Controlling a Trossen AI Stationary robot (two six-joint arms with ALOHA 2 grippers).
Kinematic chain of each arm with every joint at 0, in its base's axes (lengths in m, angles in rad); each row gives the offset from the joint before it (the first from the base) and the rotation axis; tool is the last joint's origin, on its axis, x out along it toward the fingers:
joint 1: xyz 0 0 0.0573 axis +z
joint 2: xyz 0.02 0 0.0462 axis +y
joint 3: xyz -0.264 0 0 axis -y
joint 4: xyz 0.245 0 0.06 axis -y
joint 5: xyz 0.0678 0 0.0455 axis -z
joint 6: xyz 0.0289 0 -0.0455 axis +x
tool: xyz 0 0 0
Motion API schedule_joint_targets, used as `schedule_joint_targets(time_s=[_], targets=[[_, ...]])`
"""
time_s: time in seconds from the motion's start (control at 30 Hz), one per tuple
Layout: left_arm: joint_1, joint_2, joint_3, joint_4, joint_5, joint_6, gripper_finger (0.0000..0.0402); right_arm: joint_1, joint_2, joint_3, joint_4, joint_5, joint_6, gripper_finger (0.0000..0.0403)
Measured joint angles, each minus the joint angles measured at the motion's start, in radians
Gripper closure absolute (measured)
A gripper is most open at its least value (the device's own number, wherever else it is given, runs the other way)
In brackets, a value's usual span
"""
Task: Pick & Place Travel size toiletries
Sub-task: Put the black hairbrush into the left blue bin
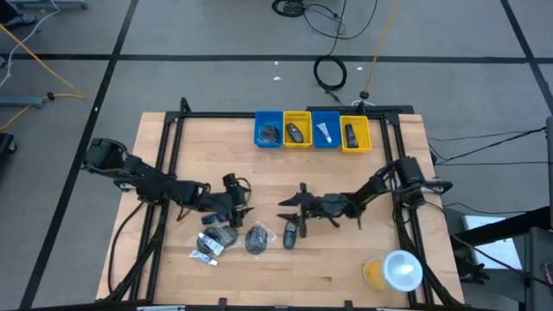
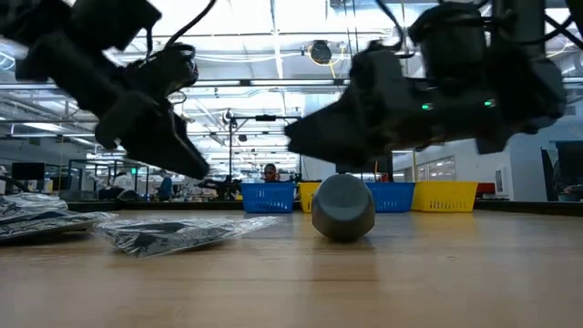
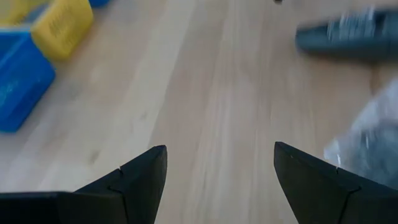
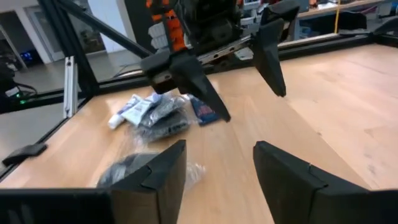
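No label or printed writing can be read on any item. On the pale wooden worktop (image 1: 285, 268), the left gripper (image 1: 240, 201) hovers with fingers apart, at nine o'clock from the right gripper (image 1: 292, 204), whose fingers are also spread. Loose toiletries lie just below them: a dark grey mini bottle (image 1: 290, 233), a clear-wrapped dark round piece (image 1: 257, 239), a labelled white-and-dark sachet (image 1: 208, 247). At twelve o'clock stand four small plastic bins, blue and yellow alternating (image 1: 312, 130), each holding one item. A large yellow cup with white lid (image 1: 394, 270) sits at five o'clock.
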Motion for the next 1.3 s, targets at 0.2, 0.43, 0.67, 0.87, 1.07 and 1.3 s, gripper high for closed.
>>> schedule_joint_targets(time_s=[0.2,0.43,0.67,0.87,1.07,1.3], targets=[[-0.048,-0.041,0.218,-0.582,0.072,-0.182,0.0117,-0.027,0.044,0.074,-0.092,-0.098,0.004,0.0147],[-0.122,-0.043,0.309,-0.962,0.306,-0.405,0.0117,-0.041,0.043,0.092,-0.178,-0.100,0.001,0.0084],[-0.249,-0.042,0.261,-0.884,0.391,-0.507,0.0117,-0.041,0.042,0.092,-0.172,-0.100,0.000,0.0080],[-0.289,-0.042,0.177,-0.718,0.262,-0.510,0.0117,-0.041,0.042,0.092,-0.172,-0.100,-0.003,0.0087],[-0.275,-0.042,0.098,-0.595,0.282,-0.494,0.0163,-0.046,0.042,0.092,-0.172,-0.100,-0.004,0.0089],[-0.269,-0.042,0.096,-0.591,0.292,-0.442,0.0302,-0.054,0.042,0.092,-0.173,-0.095,0.000,0.0089]])
